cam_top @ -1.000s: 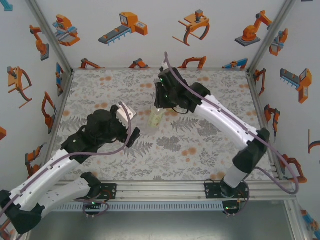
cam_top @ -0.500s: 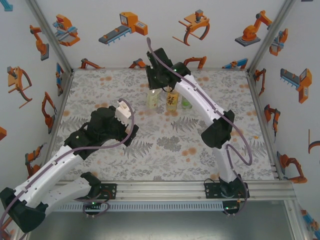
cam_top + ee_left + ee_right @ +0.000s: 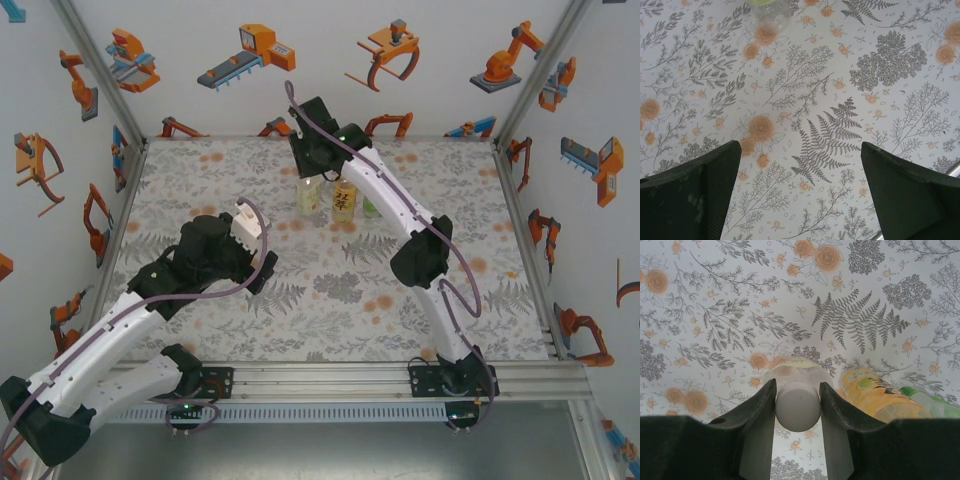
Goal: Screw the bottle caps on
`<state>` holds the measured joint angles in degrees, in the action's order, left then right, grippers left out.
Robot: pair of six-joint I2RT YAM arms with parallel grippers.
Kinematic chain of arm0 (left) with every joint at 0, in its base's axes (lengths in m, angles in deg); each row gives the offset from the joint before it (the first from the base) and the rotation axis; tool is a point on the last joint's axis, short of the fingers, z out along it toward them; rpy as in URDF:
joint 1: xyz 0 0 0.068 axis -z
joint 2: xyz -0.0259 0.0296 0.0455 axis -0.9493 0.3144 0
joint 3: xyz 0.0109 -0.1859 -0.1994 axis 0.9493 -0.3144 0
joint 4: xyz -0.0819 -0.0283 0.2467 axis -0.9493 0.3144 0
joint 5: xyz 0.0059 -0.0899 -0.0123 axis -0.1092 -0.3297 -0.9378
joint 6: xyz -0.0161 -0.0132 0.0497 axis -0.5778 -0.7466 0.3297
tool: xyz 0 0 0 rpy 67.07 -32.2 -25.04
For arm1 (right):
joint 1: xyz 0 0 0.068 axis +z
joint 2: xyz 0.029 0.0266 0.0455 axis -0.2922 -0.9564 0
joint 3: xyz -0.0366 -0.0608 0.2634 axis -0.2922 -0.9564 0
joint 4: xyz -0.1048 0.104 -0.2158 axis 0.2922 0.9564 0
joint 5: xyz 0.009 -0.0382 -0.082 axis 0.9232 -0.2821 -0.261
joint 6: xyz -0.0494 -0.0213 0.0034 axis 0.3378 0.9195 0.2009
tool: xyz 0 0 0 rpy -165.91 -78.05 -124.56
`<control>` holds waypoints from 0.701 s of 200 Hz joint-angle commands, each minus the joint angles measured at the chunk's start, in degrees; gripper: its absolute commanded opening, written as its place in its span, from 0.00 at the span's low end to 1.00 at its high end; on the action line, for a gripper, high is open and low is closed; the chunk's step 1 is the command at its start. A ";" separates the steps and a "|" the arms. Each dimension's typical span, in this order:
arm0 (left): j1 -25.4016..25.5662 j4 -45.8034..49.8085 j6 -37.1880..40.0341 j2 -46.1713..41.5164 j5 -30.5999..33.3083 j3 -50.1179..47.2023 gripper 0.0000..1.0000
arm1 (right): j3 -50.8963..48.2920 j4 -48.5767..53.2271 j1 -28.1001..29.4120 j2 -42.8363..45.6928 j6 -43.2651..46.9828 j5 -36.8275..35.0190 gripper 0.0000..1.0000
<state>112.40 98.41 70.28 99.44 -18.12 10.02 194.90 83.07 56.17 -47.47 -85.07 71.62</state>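
Right gripper (image 3: pixel 797 387) clenched on small round white plastic cap (image 3: pixel 797 410), seated on clear pale-labelled plastic bottle (image 3: pixel 790 370) directly beneath. Yellow-orange plastic bottle (image 3: pixel 867 392) just beside the gripper; whether capped, unclear. Left gripper (image 3: pixel 800 195) spread wide, empty. First cap likely mid-threading; others apparently left.

The pale grey printed worktop (image 3: pixel 330 300) carries a botanical pattern: charcoal ferns and sprigs, with scattered soft-orange roses. The small round plain white plastic cap (image 3: pixel 798 407) is unmarked. The right end effector (image 3: pixel 798 390) is dark green-black, and the left end effector (image 3: pixel 800 147) matches it. The yellow-orange plastic bottle (image 3: pixel 867 395) bears green and black print. One clear plastic bottle (image 3: pixel 922 399) has a bright green label, another (image 3: pixel 309 197) a pale one. The white enclosure walls (image 3: pixel 200 110) repeat orange-and-grey robot drawings. The robot arms (image 3: pixel 100 345) are white with black joints and purple cables (image 3: pixel 478 305).
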 commanded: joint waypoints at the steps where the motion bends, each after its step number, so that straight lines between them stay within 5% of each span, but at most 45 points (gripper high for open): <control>1: -0.32 -0.02 -1.01 -0.36 -1.15 -0.09 0.97 | -0.30 -0.77 -0.09 -0.49 1.24 0.86 0.26; 37: -0.32 -0.03 -1.05 -0.47 -0.51 -0.13 0.97 | 0.63 -1.44 -0.07 1.02 1.26 0.06 0.52; 88: -0.30 -1.90 -2.92 1.75 3.12 -1.00 0.97 | -0.59 -0.77 -0.65 9.38 1.90 -2.09 0.68; 140: -0.50 -4.94 -6.18 7.52 13.37 -2.08 0.97 | -19.41 -2.31 -2.66 25.60 2.78 -6.63 0.74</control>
<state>112.40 96.07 66.80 105.01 -11.76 9.24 182.85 81.61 54.94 -29.90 -83.45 69.19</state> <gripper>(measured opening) 0.969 0.729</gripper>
